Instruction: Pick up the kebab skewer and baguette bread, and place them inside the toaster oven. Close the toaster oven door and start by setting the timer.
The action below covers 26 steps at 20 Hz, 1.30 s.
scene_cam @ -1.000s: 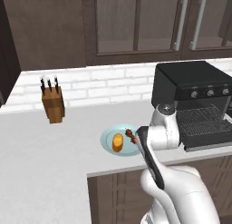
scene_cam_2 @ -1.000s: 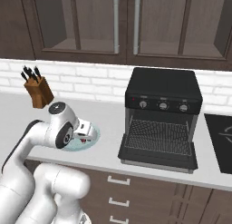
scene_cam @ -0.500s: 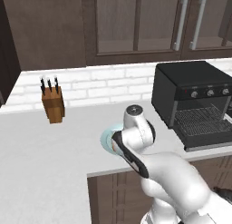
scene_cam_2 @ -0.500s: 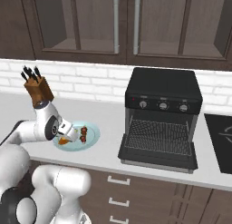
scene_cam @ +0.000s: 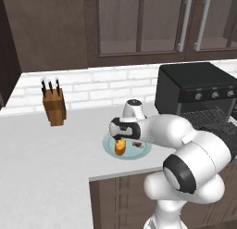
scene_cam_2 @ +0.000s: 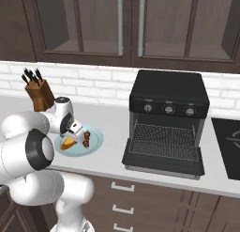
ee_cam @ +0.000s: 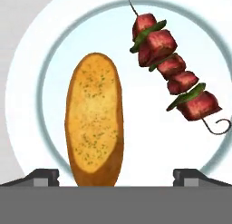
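Standing open on the counter, the toaster oven (scene_cam_2: 168,104) has its door (scene_cam_2: 163,161) folded down, well to the right of the pale blue plate (ee_cam: 27,82). On this plate the baguette bread (ee_cam: 94,119) lies along the gripper's line of sight, between the wide-open, empty gripper (ee_cam: 116,177) tips but nearer one tip. Beside it, apart, lies the kebab skewer (ee_cam: 174,73), tilted. The bread's near end is cut off.

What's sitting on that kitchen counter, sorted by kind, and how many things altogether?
Food: 2, baguette bread and kebab skewer
Plates: 1, the plate under both
Appliances: 1, toaster oven, door down
Knife blocks: 1, knife block
Total: 5
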{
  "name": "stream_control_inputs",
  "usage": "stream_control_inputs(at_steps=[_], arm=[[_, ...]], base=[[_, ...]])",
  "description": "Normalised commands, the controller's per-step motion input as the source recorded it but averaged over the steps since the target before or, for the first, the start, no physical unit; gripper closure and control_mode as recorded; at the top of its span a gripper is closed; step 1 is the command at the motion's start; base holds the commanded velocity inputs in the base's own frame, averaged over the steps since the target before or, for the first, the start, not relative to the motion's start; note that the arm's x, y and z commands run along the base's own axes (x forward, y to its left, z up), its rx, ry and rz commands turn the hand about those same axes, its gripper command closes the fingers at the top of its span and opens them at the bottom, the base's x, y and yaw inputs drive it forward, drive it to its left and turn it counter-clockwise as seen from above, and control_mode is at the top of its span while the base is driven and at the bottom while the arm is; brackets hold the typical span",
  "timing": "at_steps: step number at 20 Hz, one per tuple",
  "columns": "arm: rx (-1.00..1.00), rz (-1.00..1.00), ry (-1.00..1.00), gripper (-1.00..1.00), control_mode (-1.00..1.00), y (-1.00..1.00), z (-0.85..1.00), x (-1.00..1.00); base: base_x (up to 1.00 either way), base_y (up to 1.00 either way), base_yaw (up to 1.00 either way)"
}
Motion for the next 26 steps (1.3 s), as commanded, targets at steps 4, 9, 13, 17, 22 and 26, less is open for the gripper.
stream_control_inputs(at_steps=[4,9,13,17,22,26], arm=[[0.00,-0.06,0.00,-1.00,-1.00,0.39,-0.05,0.04],[0.00,-0.08,0.00,-1.00,-1.00,0.00,-0.12,0.00],[0.00,-0.09,0.00,-1.00,-1.00,-0.01,-0.13,-0.01],[0.00,-0.07,0.00,-1.00,-1.00,-0.02,-0.12,-0.02],[0.00,-0.03,0.00,-1.00,-1.00,-0.01,-0.19,0.00],[0.00,-0.01,0.00,-1.00,-1.00,-0.01,-0.25,0.00]], base=[[0.00,0.00,0.00],[0.00,0.00,0.00],[0.00,0.00,0.00],[0.00,0.00,0.00],[0.00,0.00,0.00],[0.00,0.00,0.00]])
